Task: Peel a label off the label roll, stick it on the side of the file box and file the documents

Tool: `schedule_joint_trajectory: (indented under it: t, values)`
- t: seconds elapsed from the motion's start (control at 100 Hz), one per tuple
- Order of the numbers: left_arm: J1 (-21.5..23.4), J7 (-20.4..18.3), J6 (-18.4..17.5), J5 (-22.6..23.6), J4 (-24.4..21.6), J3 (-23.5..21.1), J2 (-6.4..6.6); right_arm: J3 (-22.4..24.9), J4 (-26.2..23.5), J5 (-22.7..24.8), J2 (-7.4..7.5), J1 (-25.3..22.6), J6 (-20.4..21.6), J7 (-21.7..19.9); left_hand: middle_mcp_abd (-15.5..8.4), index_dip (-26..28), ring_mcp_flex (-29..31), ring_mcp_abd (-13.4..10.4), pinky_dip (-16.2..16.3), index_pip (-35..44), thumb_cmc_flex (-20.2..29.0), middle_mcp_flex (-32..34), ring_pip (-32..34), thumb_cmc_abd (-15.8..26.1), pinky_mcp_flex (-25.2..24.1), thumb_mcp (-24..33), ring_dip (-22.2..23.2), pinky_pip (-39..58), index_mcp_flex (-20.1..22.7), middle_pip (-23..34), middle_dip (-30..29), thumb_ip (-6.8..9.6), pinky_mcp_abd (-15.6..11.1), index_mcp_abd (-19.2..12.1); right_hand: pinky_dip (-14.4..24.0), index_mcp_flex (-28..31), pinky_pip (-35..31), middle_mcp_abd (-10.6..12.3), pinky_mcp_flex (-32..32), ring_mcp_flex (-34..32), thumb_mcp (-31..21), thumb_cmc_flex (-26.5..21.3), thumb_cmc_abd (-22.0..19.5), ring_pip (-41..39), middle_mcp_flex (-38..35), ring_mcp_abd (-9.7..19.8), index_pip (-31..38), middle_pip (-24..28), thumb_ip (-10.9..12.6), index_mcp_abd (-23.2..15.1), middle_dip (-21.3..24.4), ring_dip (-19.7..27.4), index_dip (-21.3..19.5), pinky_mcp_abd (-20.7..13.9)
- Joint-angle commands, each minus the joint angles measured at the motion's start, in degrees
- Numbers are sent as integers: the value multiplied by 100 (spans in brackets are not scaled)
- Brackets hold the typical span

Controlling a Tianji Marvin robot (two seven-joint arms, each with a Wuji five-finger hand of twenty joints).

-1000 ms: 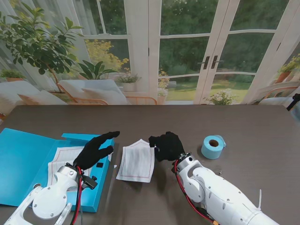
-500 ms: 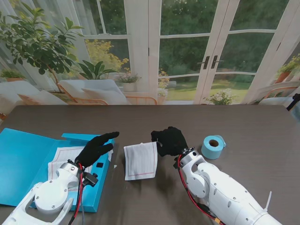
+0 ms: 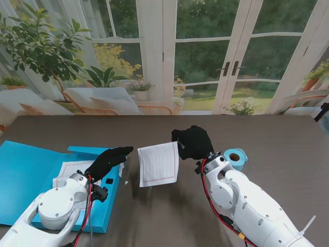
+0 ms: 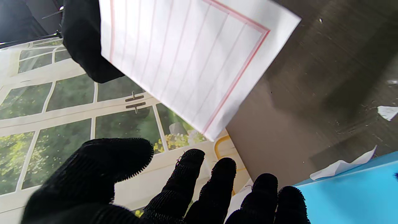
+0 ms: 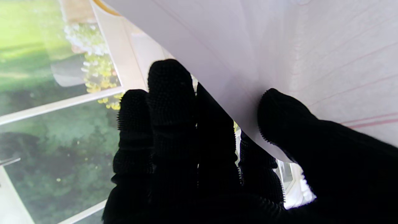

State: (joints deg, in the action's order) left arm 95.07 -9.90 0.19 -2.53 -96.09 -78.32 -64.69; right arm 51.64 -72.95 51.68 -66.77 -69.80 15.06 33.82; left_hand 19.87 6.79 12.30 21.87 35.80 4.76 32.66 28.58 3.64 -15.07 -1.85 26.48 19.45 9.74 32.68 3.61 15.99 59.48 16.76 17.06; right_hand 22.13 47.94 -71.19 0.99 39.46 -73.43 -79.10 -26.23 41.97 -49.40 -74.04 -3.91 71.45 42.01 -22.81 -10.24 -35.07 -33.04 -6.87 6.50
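The right hand (image 3: pixel 193 143) pinches the sheet (image 3: pixel 158 163) by one edge, left hand (image 3: pixel 109 161) spread empty; that floppy page could slip or buckle.

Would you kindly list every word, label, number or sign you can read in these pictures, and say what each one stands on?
No text can be read anywhere in these pictures.
The lined sheet in the right hand shows only red ruling and a red border, no writing.
The label roll is plain blue, no print visible.
The file box is plain blue; the paper in it shows nothing readable.
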Motion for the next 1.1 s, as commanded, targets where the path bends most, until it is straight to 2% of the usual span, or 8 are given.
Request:
schedule_joint_trajectory:
  t: [0.0,0.16,0.47,0.64,0.89,1.09]
  values:
    - [-44,-199,89,-85,34,-40,17,144,-233,23,29,-22,33,-93,31,16,59,55,140,-105,-296,88,54,203,42,-172,80,121,-90,48,112,-224,-52,-11,43,150,-160,-139,1005,-171,-546,-283,77,-89,-227,-23,395,72,-111,-100,-114,-52,-62,-61]
    - [-122,-353,207,-271,108,-78,24,423,-535,15,34,-94,50,-148,83,20,81,63,219,-113,-462,97,66,206,44,-278,133,154,-126,73,191,-354,-63,16,55,148,-150,-163,994,-168,-529,-299,74,-88,-226,-41,393,63,-105,-87,-126,-47,-60,-41]
    - [-421,-497,178,-363,397,8,29,741,-1069,-96,11,-304,180,-215,-7,18,70,6,350,-153,-798,48,58,65,3,-369,192,174,-271,68,290,-574,-103,-66,79,149,-133,-182,973,-162,-495,-324,51,-68,-221,-68,386,44,-92,-63,-141,-35,-55,-14]
    - [-637,-665,57,-576,556,95,33,759,-1276,-124,-8,-408,234,-181,-79,14,61,-49,390,-169,-991,-2,54,-3,-16,-378,206,160,-353,62,321,-699,-137,-273,91,148,-129,-177,973,-163,-486,-331,45,-58,-217,-64,383,35,-87,-57,-146,-30,-55,-14]
    - [-889,-959,-184,-753,762,238,68,738,-1494,-254,-52,-539,244,-164,-220,37,24,-163,437,-144,-1200,-89,50,-249,-70,-320,228,141,-373,57,360,-805,-215,-458,103,149,-112,-192,954,-162,-477,-344,47,-45,-219,-78,377,26,-83,-41,-152,-26,-54,14]
    - [-976,-1218,-343,-848,829,311,115,682,-1524,-277,-73,-553,207,-107,-313,103,64,-206,482,-40,-1204,-39,74,-589,-67,-162,259,149,-193,84,399,-807,-211,-591,114,143,-108,-198,955,-163,-467,-345,34,-43,-215,-89,374,22,-82,-24,-158,-27,-55,14]
